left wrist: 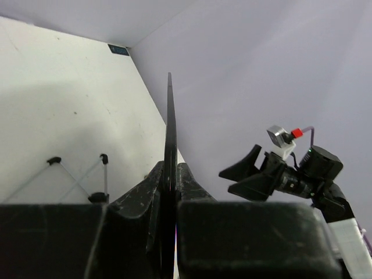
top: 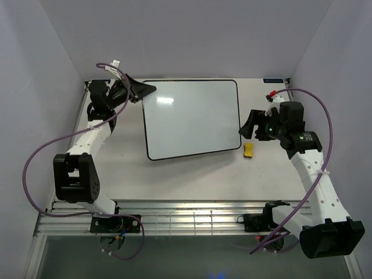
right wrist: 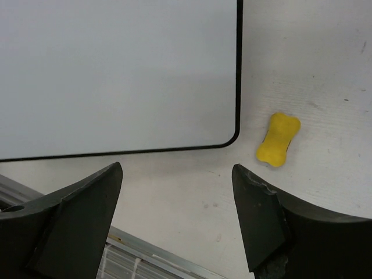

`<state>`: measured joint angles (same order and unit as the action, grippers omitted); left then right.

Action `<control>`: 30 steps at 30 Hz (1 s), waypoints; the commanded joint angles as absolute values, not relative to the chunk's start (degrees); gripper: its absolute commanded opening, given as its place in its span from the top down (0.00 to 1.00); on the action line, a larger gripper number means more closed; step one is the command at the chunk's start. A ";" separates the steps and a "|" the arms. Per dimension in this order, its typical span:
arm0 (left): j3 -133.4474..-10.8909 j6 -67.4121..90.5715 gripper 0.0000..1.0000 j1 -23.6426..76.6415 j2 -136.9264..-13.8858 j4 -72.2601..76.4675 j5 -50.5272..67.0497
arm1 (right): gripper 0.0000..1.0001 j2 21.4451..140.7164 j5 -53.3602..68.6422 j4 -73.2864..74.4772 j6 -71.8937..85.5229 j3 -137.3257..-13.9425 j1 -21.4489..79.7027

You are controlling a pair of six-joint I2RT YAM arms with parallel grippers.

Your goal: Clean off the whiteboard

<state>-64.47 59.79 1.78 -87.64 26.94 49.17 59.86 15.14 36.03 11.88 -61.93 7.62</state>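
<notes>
The whiteboard point(top: 192, 119) is held up over the middle of the table, its face plain white inside a thin black rim. My left gripper point(top: 142, 90) is shut on the board's far left corner. In the left wrist view the board point(left wrist: 170, 128) shows edge-on, pinched between that gripper's point(left wrist: 170, 167) fingers. My right gripper point(top: 250, 125) hovers off the board's near right corner, open and holding nothing. In the right wrist view the board's rounded corner point(right wrist: 116, 75) lies ahead of the open gripper point(right wrist: 177, 171). A small yellow eraser point(right wrist: 278, 139) rests on the table just right of that corner.
A thin black wire easel stand point(left wrist: 78, 177) lies on the table beyond the left gripper. A ribbed metal rail point(top: 192, 218) runs along the near edge by the arm bases. Pale walls close in the back and both sides.
</notes>
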 commanded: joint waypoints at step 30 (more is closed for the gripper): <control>-85.52 59.41 1.00 -3.25 -116.10 53.43 63.28 | 0.10 53.26 24.60 31.91 10.99 -55.46 7.56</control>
